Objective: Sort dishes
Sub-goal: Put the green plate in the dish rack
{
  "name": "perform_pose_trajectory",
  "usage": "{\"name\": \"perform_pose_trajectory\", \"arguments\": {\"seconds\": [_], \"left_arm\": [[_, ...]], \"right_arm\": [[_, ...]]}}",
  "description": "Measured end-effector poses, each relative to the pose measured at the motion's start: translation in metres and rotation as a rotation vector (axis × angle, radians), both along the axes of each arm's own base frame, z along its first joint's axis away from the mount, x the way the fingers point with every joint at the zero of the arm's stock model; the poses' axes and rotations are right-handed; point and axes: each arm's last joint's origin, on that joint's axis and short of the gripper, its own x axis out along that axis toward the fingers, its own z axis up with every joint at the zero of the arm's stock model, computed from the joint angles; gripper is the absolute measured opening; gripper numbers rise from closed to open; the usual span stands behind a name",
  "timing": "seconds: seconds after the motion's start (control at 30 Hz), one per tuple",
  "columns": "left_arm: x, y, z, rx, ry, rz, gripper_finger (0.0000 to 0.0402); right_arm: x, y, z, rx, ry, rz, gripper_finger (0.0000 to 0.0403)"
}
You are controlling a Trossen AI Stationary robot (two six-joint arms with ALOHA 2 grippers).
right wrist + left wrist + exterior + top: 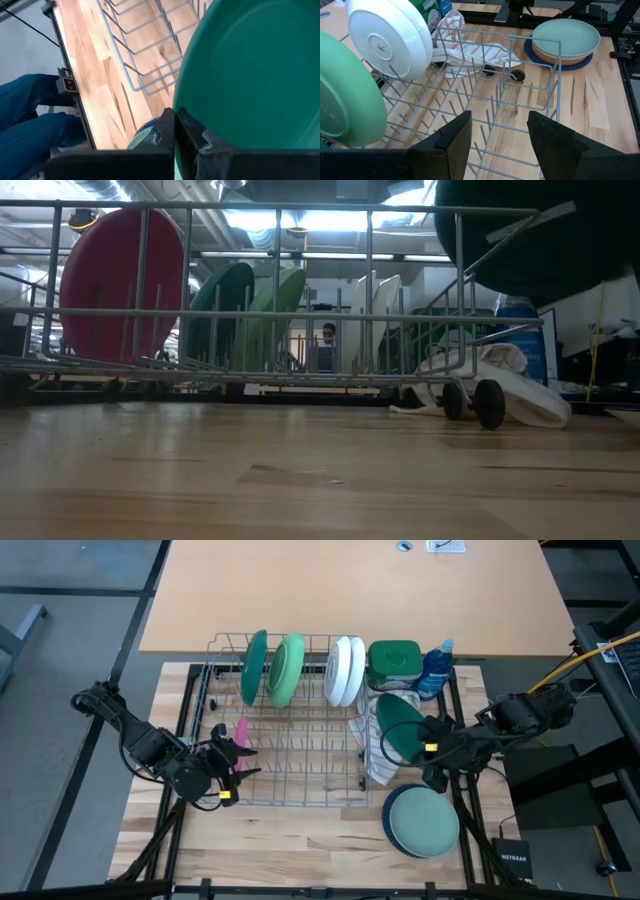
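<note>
A wire dish rack [290,780] holds a dark green plate [254,667], a light green plate [286,670] and white plates [345,671], all on edge between its far tines. A pink plate [120,280] stands on edge at the rack's left end. My right gripper [432,746] is shut on another dark green plate [400,725], which is in the air by the rack's right end. A stack topped by a pale teal plate [421,819] lies flat on the table near right. My left gripper [495,135] hangs open over the rack's near left part and touches nothing. My right gripper pinches the dark green plate's rim [186,116] between its two fingers, one on each face. The fingers come from the table's right side, slanting down. The plate is lifted clear and tilted steeply, above the cloth and the rack's right end.
A striped cloth [378,755] lies under the rack's right end. A green square-lidded tub [393,662] and a blue bottle [436,668] stand at the far right. A person's legs in jeans [30,120] are beyond the table's edge. Bare wood lies in front of the rack.
</note>
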Motion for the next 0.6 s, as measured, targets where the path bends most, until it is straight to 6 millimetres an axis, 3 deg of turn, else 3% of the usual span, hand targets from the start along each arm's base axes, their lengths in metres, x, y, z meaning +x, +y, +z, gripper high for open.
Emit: {"name": "perform_pose_trajectory", "arguments": {"seconds": [0.6], "left_arm": [[0.000,0.000,0.000,-0.015,-0.006,0.008,0.0184]], "right_arm": [[-0.007,-0.006,0.030,0.000,-0.350,0.057,0.0001]]}}
